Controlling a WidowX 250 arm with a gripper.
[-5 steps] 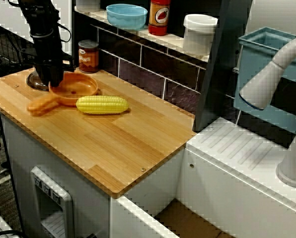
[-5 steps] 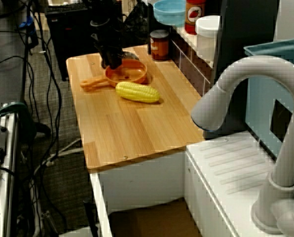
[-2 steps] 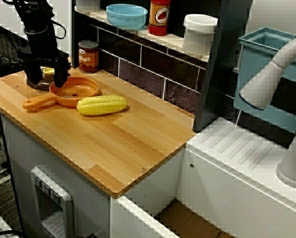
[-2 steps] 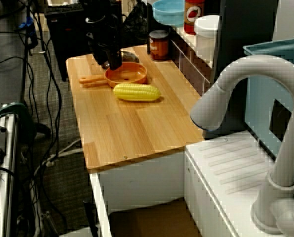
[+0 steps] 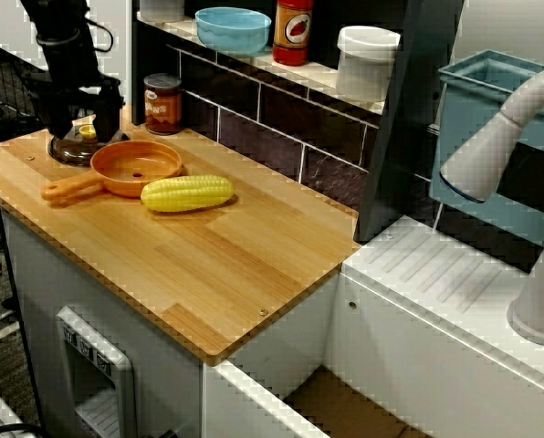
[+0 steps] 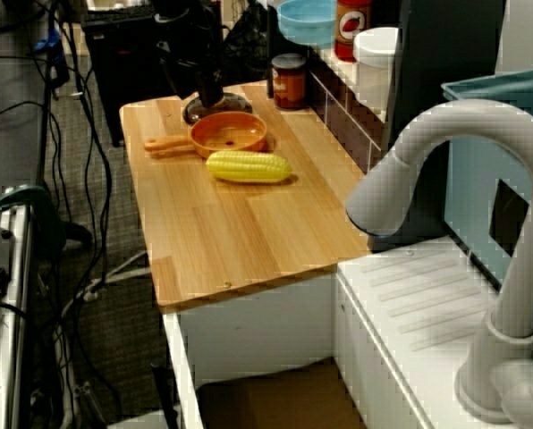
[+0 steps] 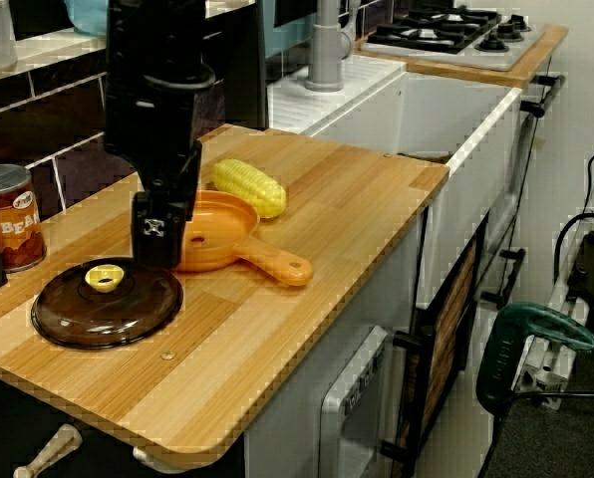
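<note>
Directly beneath the hand [image 7: 157,254] lies the dark brown, see-through round lid with a yellow knob [image 7: 78,314], flat on the pale wooden plank surface [image 7: 317,199]. Just beside the hand sits the orange plastic frying pan [image 7: 217,234], its handle pointing towards the surface's front edge. Beyond the pan rests a bumpy yellow corn cob [image 7: 249,187]. On the hand's wall side stands a red-labelled tin can of beans [image 7: 8,219]. Nothing stands between the hand and the lid. In the view along the tiled wall, a glossy blue bowl [image 5: 233,29] and a red bottle [image 5: 293,30] stand on the shelf above. The black arm comes straight down, and we see its fingers spread and empty, low over the lid.
</note>
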